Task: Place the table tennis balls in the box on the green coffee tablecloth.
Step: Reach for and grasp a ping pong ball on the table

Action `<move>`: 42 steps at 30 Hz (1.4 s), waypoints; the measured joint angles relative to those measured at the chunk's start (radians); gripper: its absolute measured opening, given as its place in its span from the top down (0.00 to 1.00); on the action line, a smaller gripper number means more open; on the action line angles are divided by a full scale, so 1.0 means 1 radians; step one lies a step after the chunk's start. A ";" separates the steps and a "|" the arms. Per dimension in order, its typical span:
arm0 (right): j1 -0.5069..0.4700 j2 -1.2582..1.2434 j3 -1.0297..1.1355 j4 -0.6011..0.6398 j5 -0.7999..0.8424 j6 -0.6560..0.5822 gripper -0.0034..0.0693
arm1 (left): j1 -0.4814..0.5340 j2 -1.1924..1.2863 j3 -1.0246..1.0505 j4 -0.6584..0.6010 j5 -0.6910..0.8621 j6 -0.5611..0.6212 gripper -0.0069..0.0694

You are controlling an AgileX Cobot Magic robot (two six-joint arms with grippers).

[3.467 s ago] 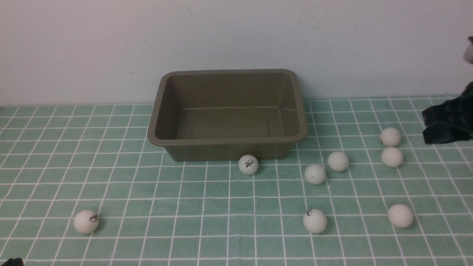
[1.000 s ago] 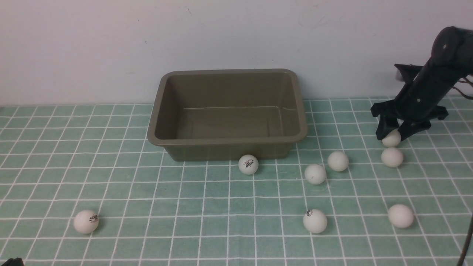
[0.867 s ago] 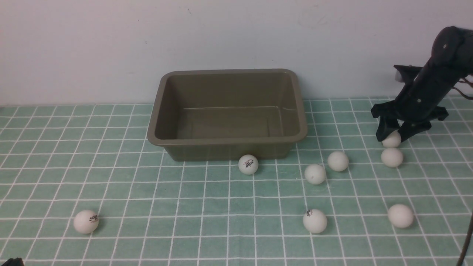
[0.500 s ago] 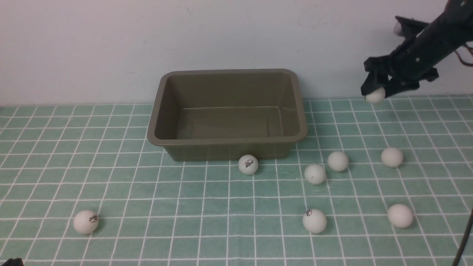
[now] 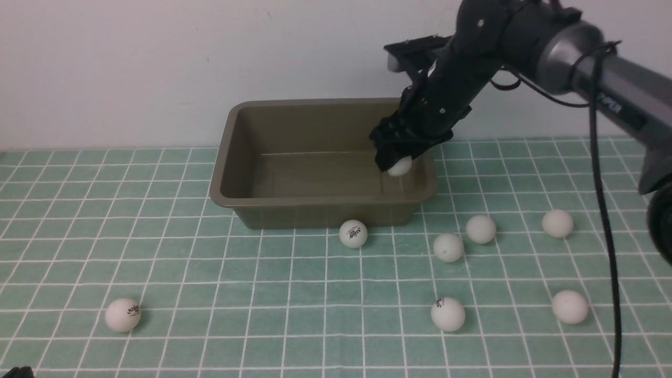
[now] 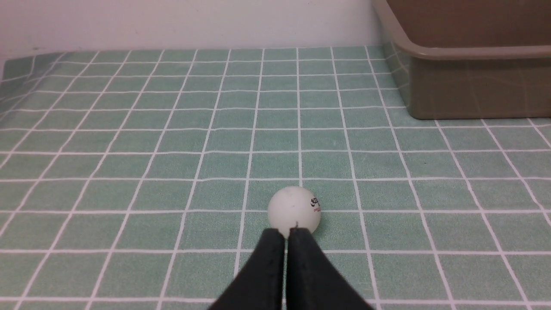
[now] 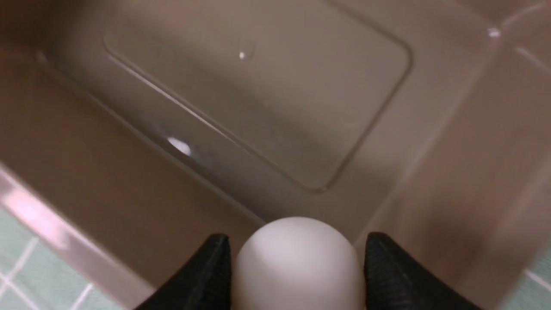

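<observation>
The olive-brown box stands on the green coffee tablecloth near the back wall. My right gripper hangs over the box's right end, inside the rim line, shut on one white table tennis ball. The right wrist view shows that ball gripped between both black fingers, above the bare box floor. Several more balls lie on the cloth: one against the box's front wall, one at front left, the rest to the right. My left gripper is shut and empty, in front of the front-left ball.
A pale wall runs behind the box. Loose balls at the right sit in a cluster, with two nearer the front. The box's corner shows in the left wrist view.
My right gripper lifted a ball off the right side of the cloth and carried it left to above the box's right end. The other balls and the left arm stayed put.
</observation>
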 joint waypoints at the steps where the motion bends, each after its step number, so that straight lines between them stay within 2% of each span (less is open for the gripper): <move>1: 0.015 0.012 0.000 -0.015 -0.005 0.000 0.46 | 0.000 0.000 0.000 0.000 0.000 0.000 0.92; 6: 0.027 0.039 0.001 -0.031 -0.029 0.000 0.45 | 0.000 0.000 0.000 0.000 0.000 0.000 0.92; 12: 0.027 0.052 0.001 -0.033 -0.042 0.001 0.33 | 0.000 0.000 0.000 0.000 0.000 0.000 0.92; 16: 0.027 0.052 -0.006 -0.035 -0.036 0.001 0.31 | 0.000 0.000 0.000 0.000 0.000 0.000 0.92; 21: 0.023 -0.010 -0.041 -0.125 0.011 0.028 0.30 | 0.000 0.000 0.000 0.000 0.000 0.000 0.92; 25: -0.029 -0.154 -0.046 -0.205 0.016 0.084 0.30 | 0.000 0.000 0.000 0.000 0.000 0.000 0.92; 29: -0.076 -0.238 -0.016 -0.226 0.016 0.108 0.30 | 0.000 0.000 0.000 0.000 0.000 0.000 0.92; 35: -0.154 -0.360 0.115 -0.241 0.019 0.121 0.30 | 0.000 0.000 0.000 0.000 0.000 0.000 0.92; 42: -0.278 -0.444 0.388 -0.240 0.023 0.125 0.30 | 0.000 0.000 0.000 0.000 0.000 0.000 0.92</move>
